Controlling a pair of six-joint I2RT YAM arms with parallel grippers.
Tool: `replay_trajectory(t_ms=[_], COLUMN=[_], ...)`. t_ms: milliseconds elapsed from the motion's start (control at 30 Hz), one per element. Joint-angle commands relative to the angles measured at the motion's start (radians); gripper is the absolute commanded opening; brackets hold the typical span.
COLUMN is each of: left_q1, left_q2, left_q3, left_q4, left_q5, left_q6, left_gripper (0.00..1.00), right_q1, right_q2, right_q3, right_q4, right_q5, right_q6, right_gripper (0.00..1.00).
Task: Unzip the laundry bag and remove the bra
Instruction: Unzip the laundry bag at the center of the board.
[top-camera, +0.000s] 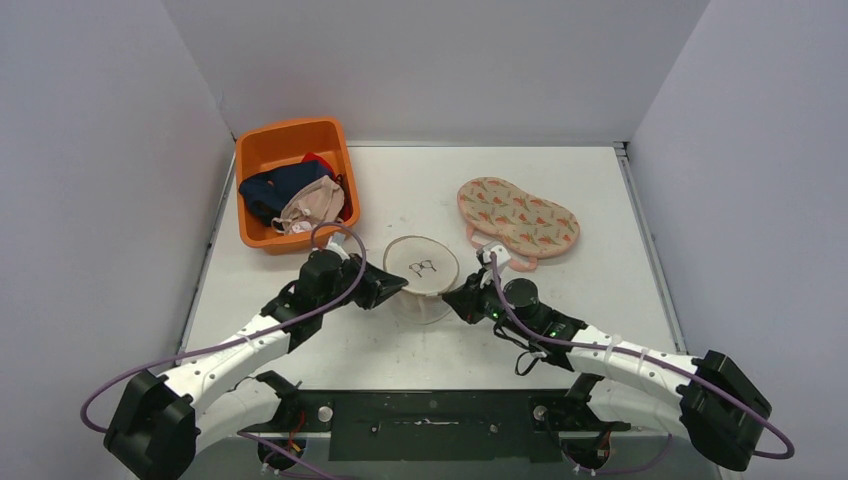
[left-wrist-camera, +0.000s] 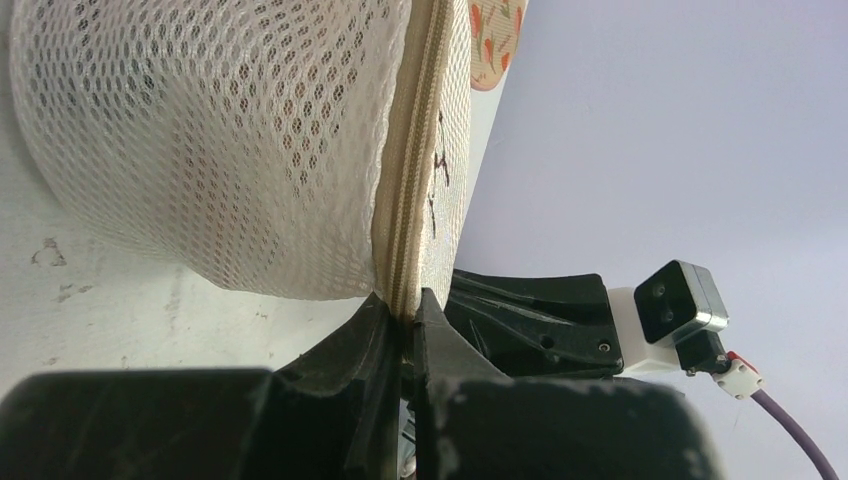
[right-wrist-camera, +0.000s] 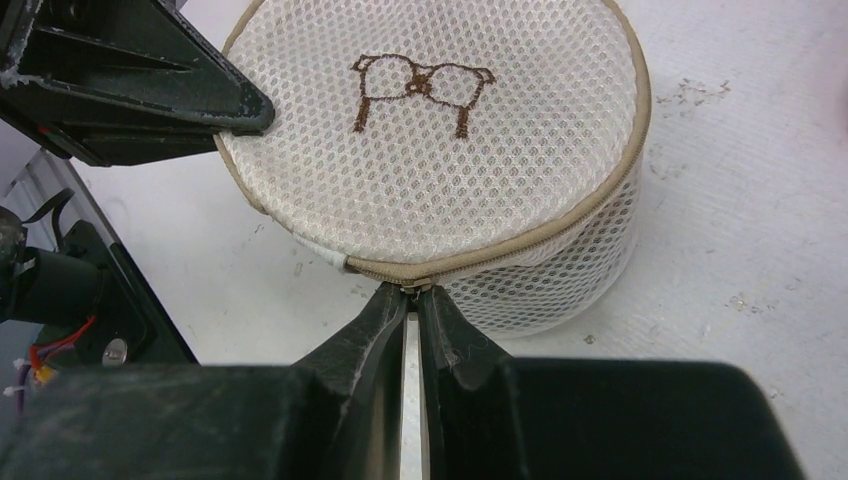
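The laundry bag (top-camera: 421, 268) is a round white mesh drum with a beige zipper and a brown bra emblem on its lid; it sits mid-table between both arms. My left gripper (top-camera: 398, 287) is shut on the bag's zipper seam (left-wrist-camera: 402, 250) at its left rim. My right gripper (top-camera: 452, 297) is shut on the zipper pull (right-wrist-camera: 414, 287) at the bag's right rim, where the zipper (right-wrist-camera: 520, 248) looks closed. The bag also fills the right wrist view (right-wrist-camera: 440, 160). The bra inside is hidden.
An orange bin (top-camera: 295, 182) of clothes stands at the back left. A carrot-print padded mat (top-camera: 517, 217) with pink trim lies at the back right. The table's white walls close in on three sides.
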Motion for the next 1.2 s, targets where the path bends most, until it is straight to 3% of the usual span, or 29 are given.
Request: replay_trajectory(t_ms=[0,200,467,833,900,1100,1167], left_q1=[0.011,0.017,0.034,0.031,0.031,0.009,0.005], left_q2=[0.026,0.103,0.272,0.488,0.522,0.452,0.396], left_q3=[-0.005,0.026,0.101,0.352,0.398,0.39,0.35], left_q4=[0.106,0.127,0.206,0.2,0.176,0.034,0.005], left_q5=[0.043,0.077,0.138,0.134,0.13,0.008,-0.011], left_q6=[0.059,0.138,0.182,0.299,0.33,0.406,0.417], left_gripper=[0.0,0.0,0.0,0.0,0.07,0.68,0.76], right_q1=[0.002,0.002,0.008,0.072,0.091,0.114,0.116], right_q2=[-0.049,-0.11,-0.199,-0.217,-0.203,-0.147,-0.133], right_q3=[-0.017,-0.034,-0.073,-0.09,-0.092,-0.086,-0.08], right_q4=[-0.057,-0.137,-0.189,-0.14,-0.113,-0.067,-0.054], right_q5=[0.114,0.203,0.197,0.196,0.212,0.251,0.252], right_q6=[-0.013,0.004,0.026,0.109,0.125,0.147,0.151], right_gripper=[0.05,0.05,0.05,0.05,0.05,0.05,0.05])
